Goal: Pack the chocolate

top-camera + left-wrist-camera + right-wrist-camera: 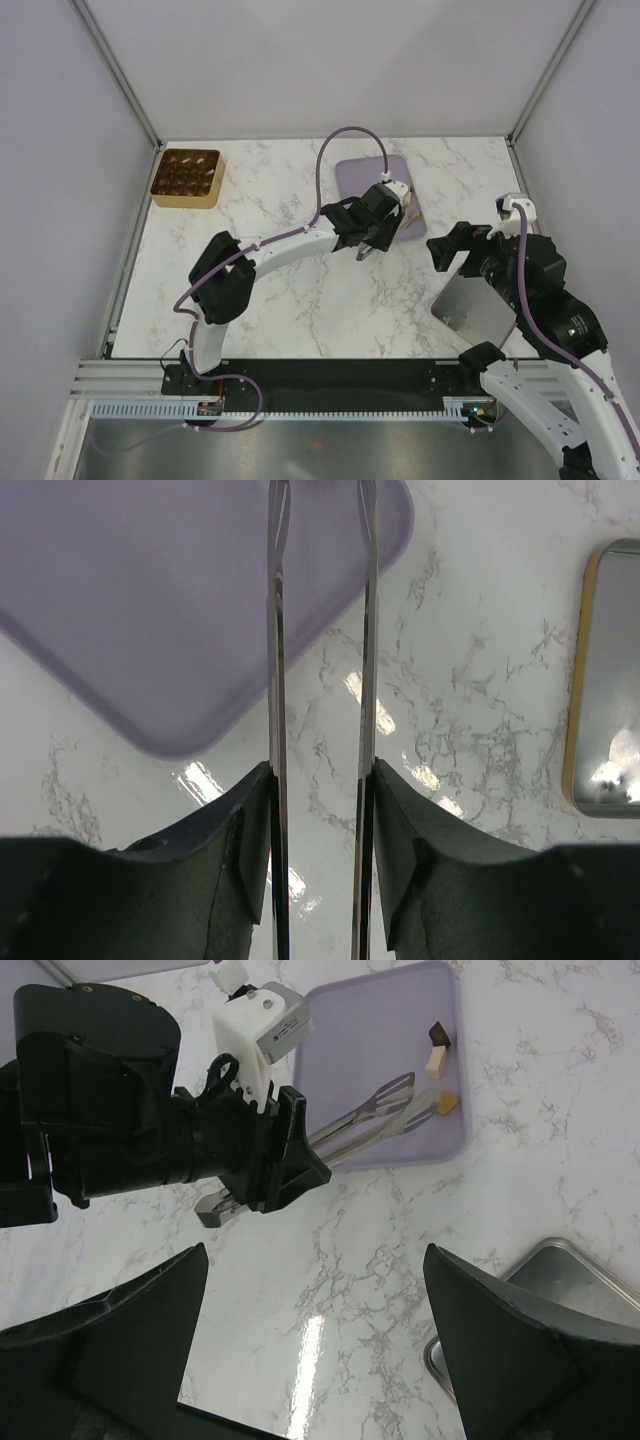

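Three chocolate pieces lie on the lilac tray near its right edge: a dark brown one, a cream one and a tan one. My left gripper is shut on metal tongs. The tong blades stand a little apart with nothing between them, and their tips reach over the tray beside the tan piece. My right gripper is wide open and empty above the marble. The golden-brown box stands at the far left.
The box lid lies upside down, silver side up, at the right front under my right arm; it also shows in the left wrist view and the right wrist view. White walls close the table's sides and back.
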`<control>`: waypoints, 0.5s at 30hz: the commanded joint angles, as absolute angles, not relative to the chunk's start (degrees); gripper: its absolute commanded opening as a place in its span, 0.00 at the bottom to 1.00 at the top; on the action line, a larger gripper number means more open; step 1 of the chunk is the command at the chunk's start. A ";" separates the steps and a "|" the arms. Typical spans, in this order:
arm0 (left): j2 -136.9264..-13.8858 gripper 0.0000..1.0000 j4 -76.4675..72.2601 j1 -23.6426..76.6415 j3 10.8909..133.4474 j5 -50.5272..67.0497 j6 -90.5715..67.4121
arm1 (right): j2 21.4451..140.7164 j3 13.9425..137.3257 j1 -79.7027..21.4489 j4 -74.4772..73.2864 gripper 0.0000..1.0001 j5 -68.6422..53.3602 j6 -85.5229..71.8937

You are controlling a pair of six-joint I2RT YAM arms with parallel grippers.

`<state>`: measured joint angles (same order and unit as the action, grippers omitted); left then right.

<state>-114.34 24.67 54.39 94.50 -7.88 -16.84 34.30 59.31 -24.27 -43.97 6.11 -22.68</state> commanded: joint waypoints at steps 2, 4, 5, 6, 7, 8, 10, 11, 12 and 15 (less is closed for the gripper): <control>-116.54 0.49 17.84 54.23 97.82 -8.97 -13.19 | 33.40 61.00 -24.43 -44.03 0.98 7.47 -21.62; -118.12 0.49 17.14 54.23 98.52 -8.70 -13.01 | 33.31 61.00 -24.43 -44.12 0.98 7.91 -21.27; -118.65 0.49 17.23 54.23 98.87 -8.79 -13.01 | 33.31 60.91 -24.43 -44.12 0.98 8.08 -21.27; -119.70 0.49 17.14 54.23 99.22 -8.96 -13.01 | 33.22 60.91 -24.43 -44.12 0.98 8.26 -21.01; -119.97 0.49 17.14 54.23 99.75 -9.14 -13.01 | 33.22 60.82 -24.43 -44.03 0.98 8.26 -21.01; -120.49 0.49 17.14 54.23 100.10 -9.49 -13.01 | 33.22 60.82 -24.43 -44.21 0.98 8.44 -20.83; -121.90 0.49 17.31 54.23 100.98 -10.11 -12.57 | 33.05 60.82 -24.43 -44.21 0.98 8.52 -20.74; -122.25 0.49 17.40 54.23 101.33 -10.28 -12.48 | 33.05 60.73 -24.43 -44.21 0.98 8.61 -20.74; -122.60 0.49 17.49 54.23 101.60 -10.11 -12.31 | 32.96 60.73 -24.35 -44.30 0.98 8.61 -20.66; -123.66 0.49 17.49 54.32 102.13 -10.02 -12.39 | 32.96 60.64 -24.43 -44.30 0.98 8.70 -20.57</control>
